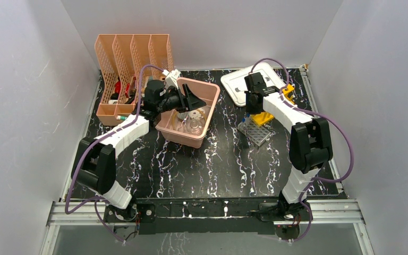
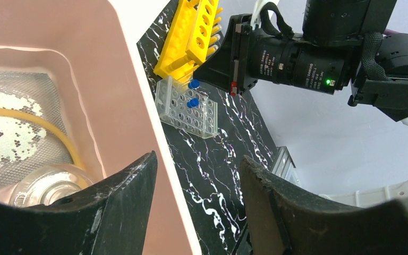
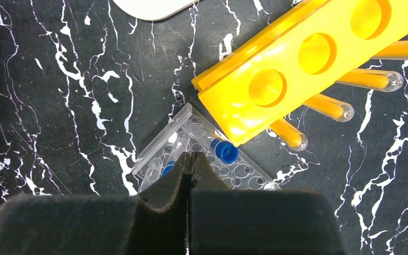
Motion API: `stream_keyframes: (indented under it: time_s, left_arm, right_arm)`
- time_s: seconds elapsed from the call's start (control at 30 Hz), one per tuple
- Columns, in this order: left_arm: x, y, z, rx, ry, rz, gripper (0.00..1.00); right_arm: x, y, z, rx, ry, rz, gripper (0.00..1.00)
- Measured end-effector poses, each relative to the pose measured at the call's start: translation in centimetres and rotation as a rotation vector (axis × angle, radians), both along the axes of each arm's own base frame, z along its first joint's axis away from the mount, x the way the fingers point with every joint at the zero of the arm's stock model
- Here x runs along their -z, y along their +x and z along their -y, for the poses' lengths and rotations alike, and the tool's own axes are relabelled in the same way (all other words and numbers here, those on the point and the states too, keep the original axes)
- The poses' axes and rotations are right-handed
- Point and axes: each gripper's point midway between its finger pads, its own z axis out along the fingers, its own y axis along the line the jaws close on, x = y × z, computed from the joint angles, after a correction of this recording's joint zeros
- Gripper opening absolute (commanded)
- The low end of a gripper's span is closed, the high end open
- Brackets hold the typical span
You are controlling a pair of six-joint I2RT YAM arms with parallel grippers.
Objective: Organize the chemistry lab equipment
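- The right gripper (image 3: 188,156) is seen pressed fully together, with nothing pinched between its fingers.
- Right beneath its tips the clear tube rack (image 3: 202,133) is found, lying flat on the black marbled table (image 3: 58,79).
- Two blue-capped tubes (image 3: 224,151) are seated in that rack, one just beside the fingertips and the other partly hidden by them. Contact with the rack cannot be told.
- The yellow tube rack (image 3: 287,79) is seen tilted, one corner overlapping the clear rack's far edge.
- Further out, the white lid (image 1: 239,85) is spotted beyond both racks.
- Over to the left gripper (image 2: 197,159): its jaws are held apart and nothing is clamped.
- The wall of the pink tub (image 2: 101,79) is framed in the gap, one finger on the tub's side and the other over the table.
- Inside the tub, a clear glass dish (image 2: 48,186) is seen just beside the inner finger, with the yellow rubber tube (image 2: 48,125) curving past it.
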Motion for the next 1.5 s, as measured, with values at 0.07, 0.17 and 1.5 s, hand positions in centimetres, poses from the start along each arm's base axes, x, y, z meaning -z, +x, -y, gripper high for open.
stream_keyframes:
  time_s: [0.07,0.17,1.5]
  left_arm:
    - [0.0,0.0,0.0,0.0,0.001,0.001,0.56]
    - [0.2,-0.2,-0.1,0.0,0.003,-0.003,0.56]
    - [0.2,-0.4,0.0,0.015,-0.001,-0.006,0.56]
  right_arm:
    - [0.0,0.0,-0.1,-0.001,0.002,0.001,0.0]
    - [0.0,0.0,-0.2,-0.005,0.006,-0.001,0.0]
    - [1.0,0.0,4.4,0.102,-0.024,-0.053,0.0]
